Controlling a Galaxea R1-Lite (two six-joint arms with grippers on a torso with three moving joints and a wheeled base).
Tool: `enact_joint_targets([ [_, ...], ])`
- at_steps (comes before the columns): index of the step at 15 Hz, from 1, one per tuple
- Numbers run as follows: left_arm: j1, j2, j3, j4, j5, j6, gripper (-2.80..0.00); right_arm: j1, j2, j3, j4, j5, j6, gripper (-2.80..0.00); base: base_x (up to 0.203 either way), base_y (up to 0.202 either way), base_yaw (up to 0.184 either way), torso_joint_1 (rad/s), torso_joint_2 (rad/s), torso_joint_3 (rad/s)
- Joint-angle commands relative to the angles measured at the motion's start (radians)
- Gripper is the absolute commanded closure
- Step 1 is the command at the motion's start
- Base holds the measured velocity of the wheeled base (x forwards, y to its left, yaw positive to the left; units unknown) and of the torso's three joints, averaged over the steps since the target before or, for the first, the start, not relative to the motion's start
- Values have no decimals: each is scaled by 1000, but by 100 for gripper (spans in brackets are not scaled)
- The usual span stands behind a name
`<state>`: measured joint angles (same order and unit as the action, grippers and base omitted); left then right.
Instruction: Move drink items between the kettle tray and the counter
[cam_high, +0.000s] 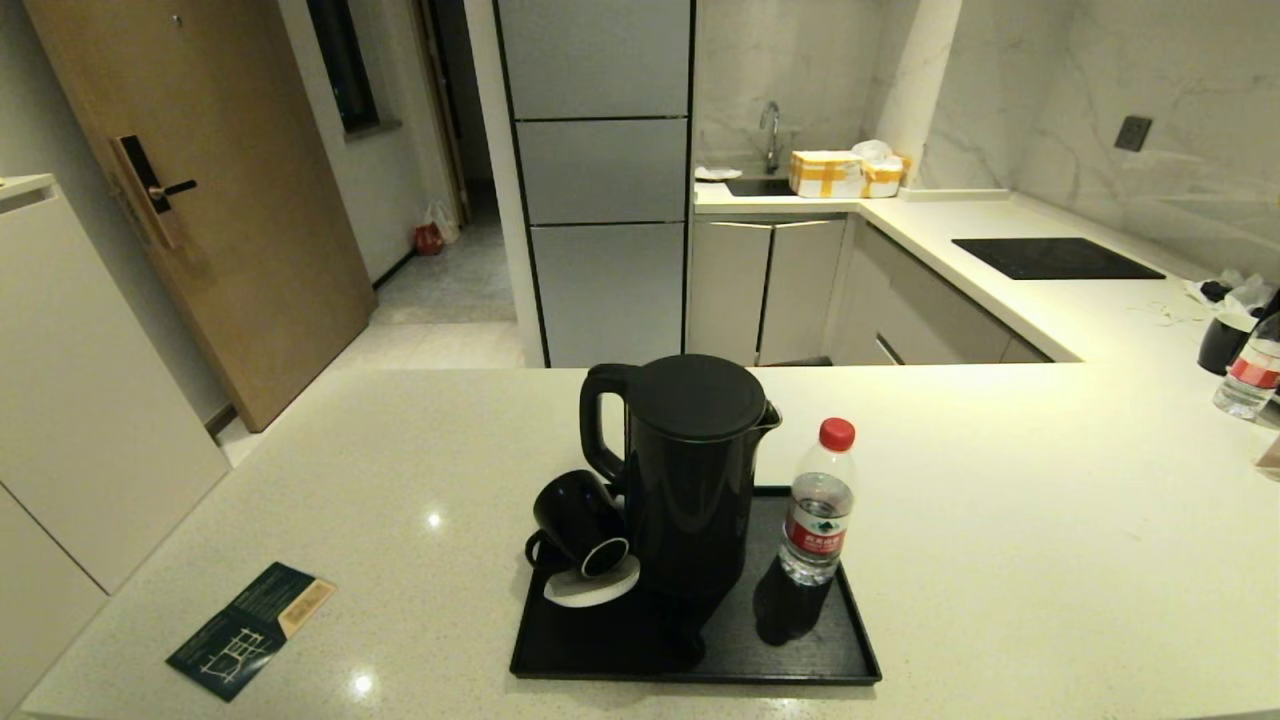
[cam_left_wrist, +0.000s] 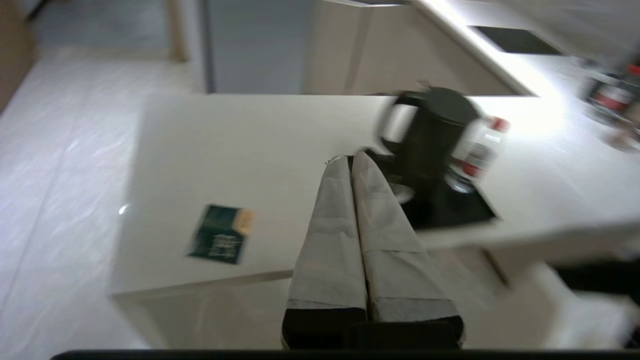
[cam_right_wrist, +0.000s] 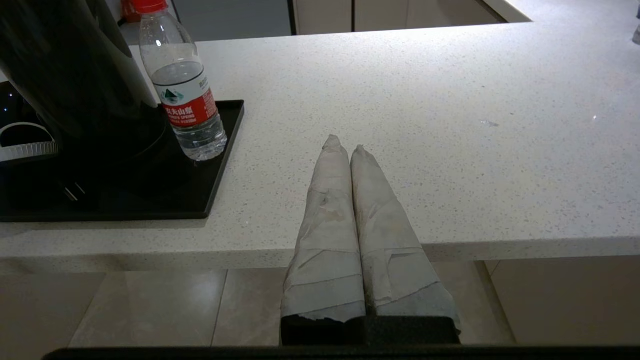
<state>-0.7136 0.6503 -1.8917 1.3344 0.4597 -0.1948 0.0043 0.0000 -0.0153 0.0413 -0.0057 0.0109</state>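
Nearby – card (cam_high: 252, 629) left of tray (cam_high: 560, 660).

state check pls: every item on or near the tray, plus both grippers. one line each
Tall glossy black electric kettle: upright on tray, lid shut.
Small black cup, white inside: tipped on its side, on a small white saucer.
Clear plastic bottle with red cap: upright, capped, on tray.
Flat matte black tray: flat on cream counter.
Dark green card: flat on counter.
Left gripper: fingers shut, empty.
Right gripper: fingers shut, empty, at counter edge.
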Motion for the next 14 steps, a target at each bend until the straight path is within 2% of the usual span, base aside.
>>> enact_joint_targets([
  [1, -124, 75, 40, -4, 247, -33, 0, 0, 2, 0, 0, 0, 0, 0, 0, 0, 0, 0, 0, 0],
  [2, -97, 98, 64, -12, 239, -47, 0, 0, 1, 0, 0, 0, 0, 0, 0, 0, 0, 0, 0, 0],
  [3, -34, 112, 91, -18, 211, -56, 0, 0, 1, 0, 0, 0, 0, 0, 0, 0, 0, 0, 0, 0],
  [4, 73, 118, 125, -24, 153, -64, 0, 0, 0, 0, 0, 0, 0, 0, 0, 0, 0, 0, 0, 0],
  [6, 391, 96, 238, -35, -36, -74, 0, 0, 2, 0, 0, 0, 0, 0, 0, 0, 0, 0, 0, 0],
  [7, 508, 67, 315, -55, -120, -57, 0, 0, 0, 0, 0, 0, 0, 0, 0, 0, 0, 0, 0, 0],
  [8, 584, 7, 406, -78, -202, -36, 0, 0, 0, 0, 0, 0, 0, 0, 0, 0, 0, 0, 0, 0],
  [9, 622, -67, 495, -103, -277, -12, 0, 0, 1, 0, 0, 0, 0, 0, 0, 0, 0, 0, 0, 0],
  [10, 634, -169, 613, -191, -313, 49, 0, 0, 1, 0, 0, 0, 0, 0, 0, 0, 0, 0, 0, 0],
  [12, 662, -405, 781, -317, -321, 167, 0, 0, 0, 0, 0, 0, 0, 0, 0, 0, 0, 0, 0, 0],
  [14, 692, -559, 934, -423, -333, 293, 0, 0, 0, 0, 0, 0, 0, 0, 0, 0, 0, 0, 0, 0],
])
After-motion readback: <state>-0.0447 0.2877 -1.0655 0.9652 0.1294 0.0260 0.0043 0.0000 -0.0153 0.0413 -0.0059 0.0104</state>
